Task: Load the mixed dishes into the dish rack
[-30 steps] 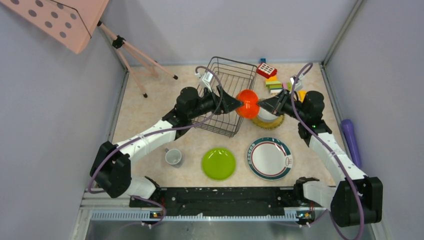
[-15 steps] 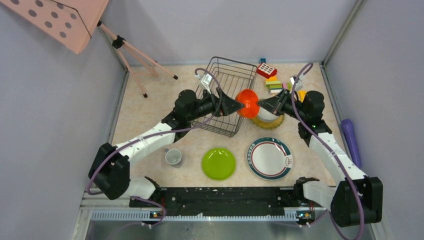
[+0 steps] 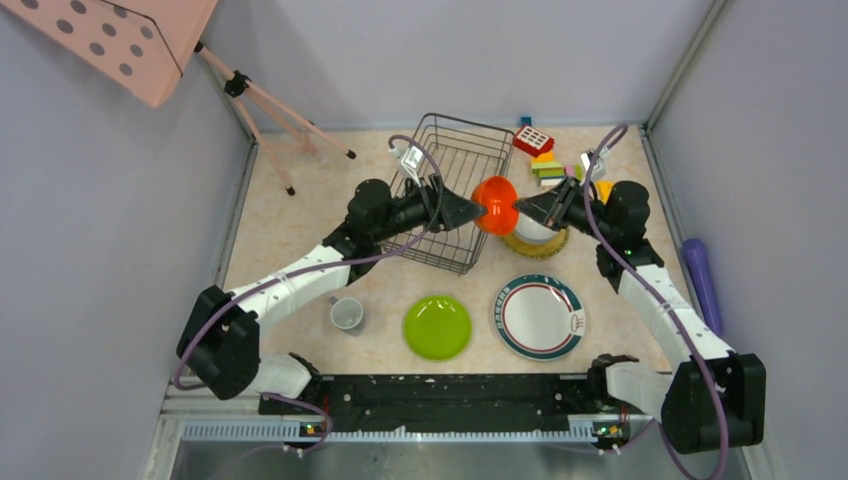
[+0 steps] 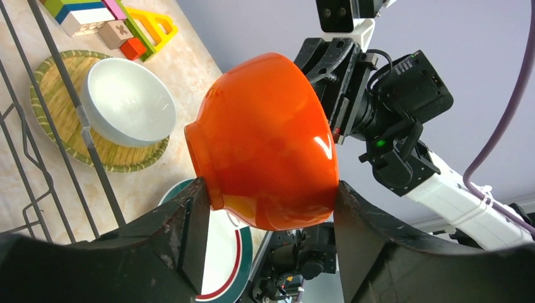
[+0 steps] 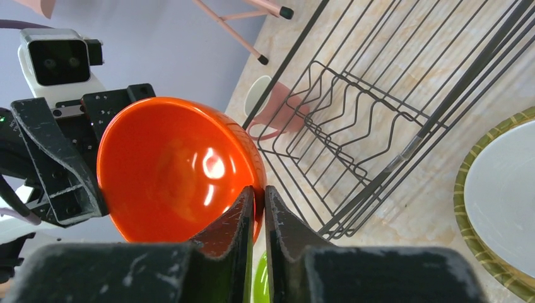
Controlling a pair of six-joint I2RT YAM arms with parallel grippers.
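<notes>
Right jaws: nearly closed, the right gripper pinching the rim of the orange bowl
Left jaws: spread wide, the left gripper with both fingers against the bowl's outer sides
Bowl: on its side in mid-air, centre of the top view, at the right edge of the dish rack
Surface: pale marbled table; grey cup, lime-green plate and rimmed white plate at lower centre; straw mat under a whitish bowl
Room: lilac-grey walls; pink tripod upper left
</notes>
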